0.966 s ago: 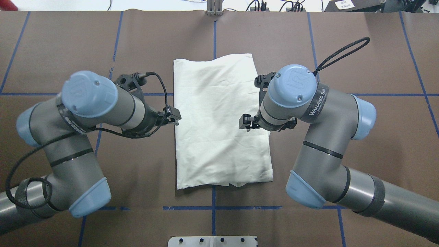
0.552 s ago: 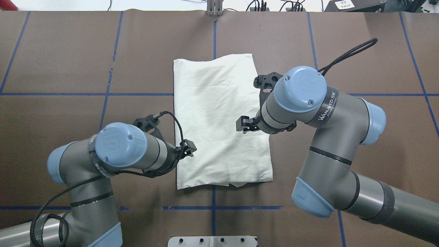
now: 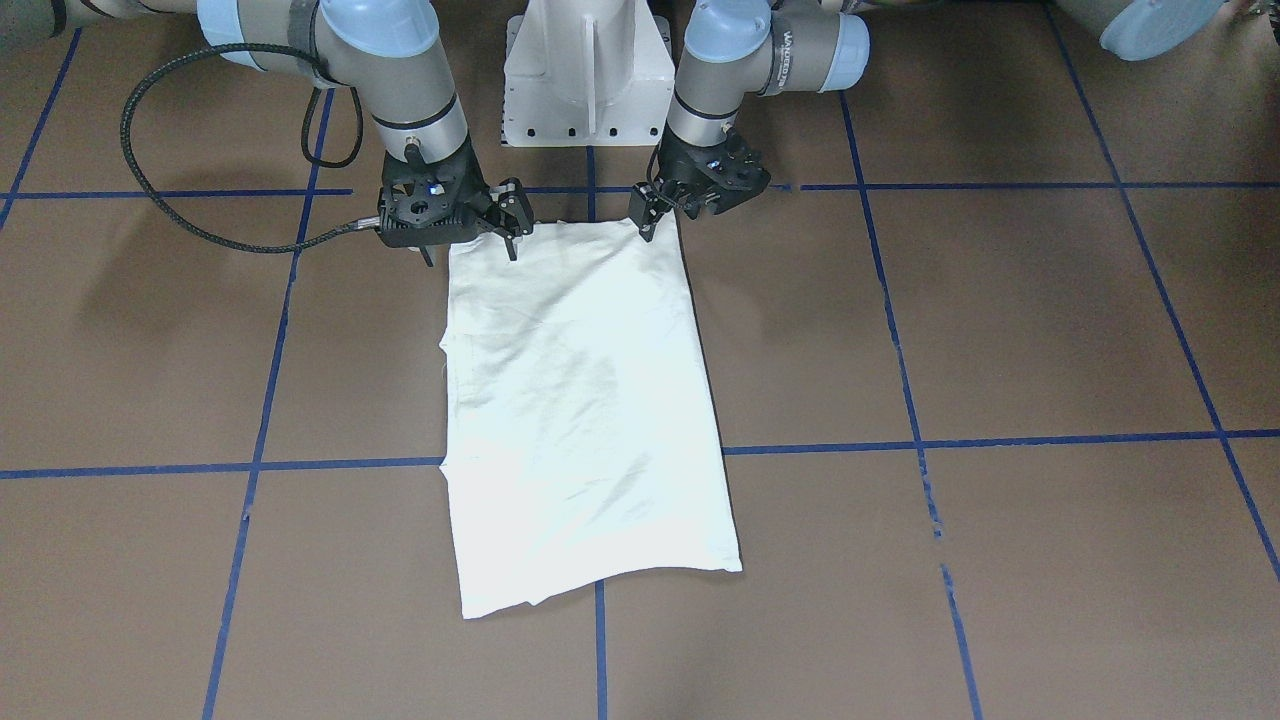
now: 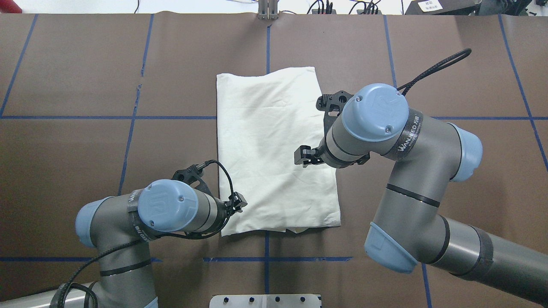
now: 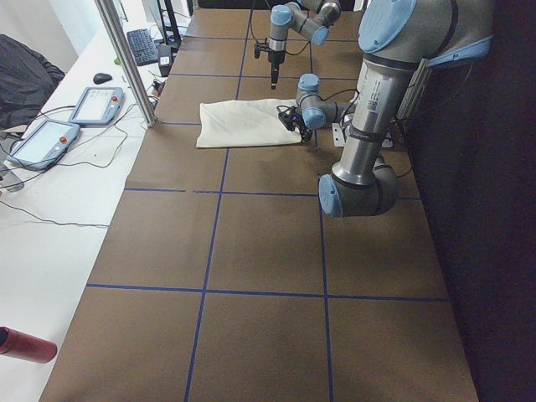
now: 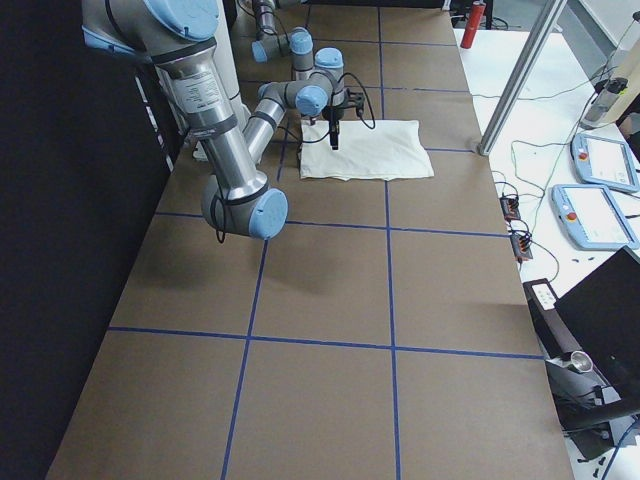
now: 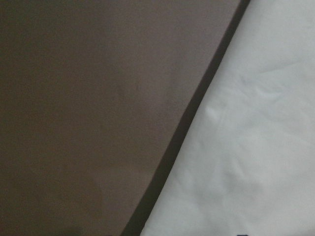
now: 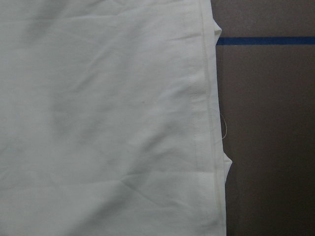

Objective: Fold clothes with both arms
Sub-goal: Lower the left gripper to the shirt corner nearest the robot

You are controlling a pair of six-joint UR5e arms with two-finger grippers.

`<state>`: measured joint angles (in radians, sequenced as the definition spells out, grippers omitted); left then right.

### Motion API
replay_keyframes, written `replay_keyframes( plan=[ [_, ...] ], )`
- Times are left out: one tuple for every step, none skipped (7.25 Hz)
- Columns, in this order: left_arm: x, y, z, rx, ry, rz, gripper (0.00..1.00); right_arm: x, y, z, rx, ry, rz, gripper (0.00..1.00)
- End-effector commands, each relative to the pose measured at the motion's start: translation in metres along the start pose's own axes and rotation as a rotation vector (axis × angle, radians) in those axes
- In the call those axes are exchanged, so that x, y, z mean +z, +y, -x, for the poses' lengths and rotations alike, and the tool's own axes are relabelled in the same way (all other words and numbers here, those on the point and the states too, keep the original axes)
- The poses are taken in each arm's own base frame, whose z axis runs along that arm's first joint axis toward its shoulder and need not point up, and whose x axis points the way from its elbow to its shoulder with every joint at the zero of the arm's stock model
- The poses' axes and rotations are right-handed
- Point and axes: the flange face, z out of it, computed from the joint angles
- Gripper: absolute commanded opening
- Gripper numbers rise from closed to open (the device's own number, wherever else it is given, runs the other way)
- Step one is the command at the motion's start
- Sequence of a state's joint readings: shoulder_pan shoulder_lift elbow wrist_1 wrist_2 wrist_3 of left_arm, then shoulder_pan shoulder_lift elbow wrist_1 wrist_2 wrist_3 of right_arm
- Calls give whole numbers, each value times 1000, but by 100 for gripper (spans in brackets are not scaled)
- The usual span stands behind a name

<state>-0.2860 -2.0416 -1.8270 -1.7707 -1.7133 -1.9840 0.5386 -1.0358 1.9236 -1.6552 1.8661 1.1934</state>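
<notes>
The clothes are one cream-white shirt point(image 4: 269, 149), folded into a long rectangle with its plain side up, lying flat at the table's middle point(image 3: 580, 400). My left gripper point(image 4: 237, 201) is low at the shirt's near left corner, fingers wide apart and holding nothing. The left wrist view shows only the shirt's edge point(image 7: 256, 147) against brown table. My right gripper point(image 4: 302, 156) hangs open above the shirt's right half, clearly raised in the exterior left view point(image 5: 273, 79). The right wrist view looks down on the hemmed right edge point(image 8: 204, 123). No print shows.
Blue tape lines point(image 4: 267, 259) cross the brown table cover. The white pedestal base point(image 3: 585, 70) stands behind the shirt's near edge. A black cable loop point(image 3: 150, 150) hangs off the right arm. Teach pendants point(image 5: 96, 105) lie on the side table.
My left arm has swept back along the shirt's left edge from its middle to the near left corner. My right gripper edged slightly inward over the shirt, then held still.
</notes>
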Motion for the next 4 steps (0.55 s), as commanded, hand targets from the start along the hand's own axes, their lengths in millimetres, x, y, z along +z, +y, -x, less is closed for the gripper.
replay_keyframes(
  plan=[
    [2,2,0,0,-2,3,74,0,-1,-1,1,2,-3,100],
    [7,9,1,6,-11,9,74,0,-1,-1,1,2,-3,100],
    [10,10,1,7,-14,9,71,0,-1,-1,1,2,-3,100],
    [11,10,1,7,-16,9,66,1,-1,-2,2,3,-2,100]
  ],
)
